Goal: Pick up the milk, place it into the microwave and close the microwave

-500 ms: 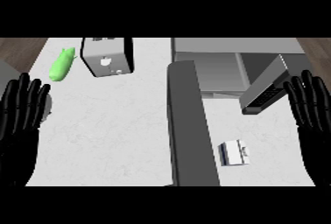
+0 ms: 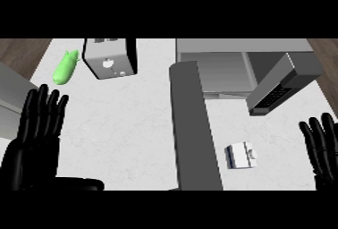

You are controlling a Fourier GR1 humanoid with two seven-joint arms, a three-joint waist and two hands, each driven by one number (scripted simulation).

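Between my hands, the milk [image 2: 242, 155] lies on the bench [image 2: 125, 134] (untouched), nearer my right hand [image 2: 321, 145]; both hands' fingers [image 2: 45, 109] are straight, open.

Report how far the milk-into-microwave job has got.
Nothing is done yet. The milk carton lies on the counter, untouched. The microwave stands with its door open, nothing visible inside. Nothing is in hand: the left hand and right hand are open. Left: grasp, place, close.
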